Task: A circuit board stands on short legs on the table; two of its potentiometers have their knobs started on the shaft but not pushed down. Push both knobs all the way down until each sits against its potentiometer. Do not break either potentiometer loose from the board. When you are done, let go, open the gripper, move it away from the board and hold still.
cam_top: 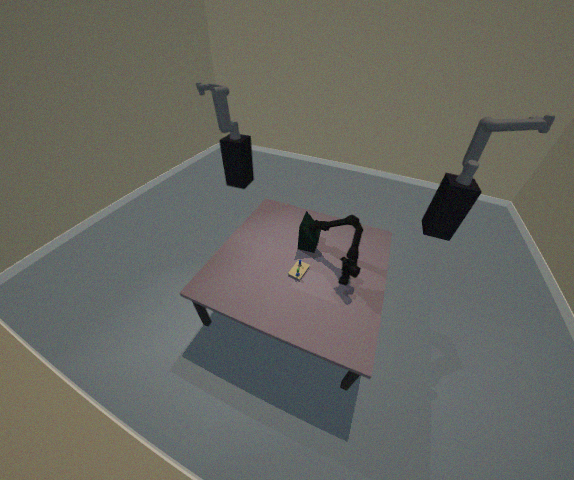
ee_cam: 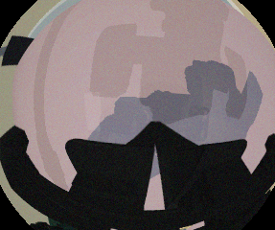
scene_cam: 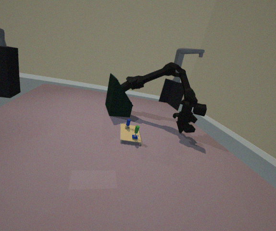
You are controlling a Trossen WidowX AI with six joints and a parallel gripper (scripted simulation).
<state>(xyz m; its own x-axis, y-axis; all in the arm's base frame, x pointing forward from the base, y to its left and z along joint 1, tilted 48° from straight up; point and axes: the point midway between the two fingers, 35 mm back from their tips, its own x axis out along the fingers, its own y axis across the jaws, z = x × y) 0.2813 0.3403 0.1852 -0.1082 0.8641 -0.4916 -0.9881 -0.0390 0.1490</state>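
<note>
Exterior view shows the closed, empty gripper [cam_top: 343,282] [scene_cam: 186,131] [ee_cam: 155,126] beyond the board [cam_top: 295,270] [scene_cam: 127,135], dark green wedge [cam_top: 307,237] [scene_cam: 117,103] behind.

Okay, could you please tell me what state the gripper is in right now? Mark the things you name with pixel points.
Black parallel-jaw gripper [cam_top: 343,282] [scene_cam: 185,131] [ee_cam: 155,126]: closed, fingertips together, holding nothing.

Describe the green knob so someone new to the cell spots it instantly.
On the pink table, find the dark green wedge-shaped block that the black arm extends from. Just in front of it in the exterior view is a flat pale-yellow board. The green cylindrical knob stands upright there above a blue base; its neighbour is a blue knob.
</note>
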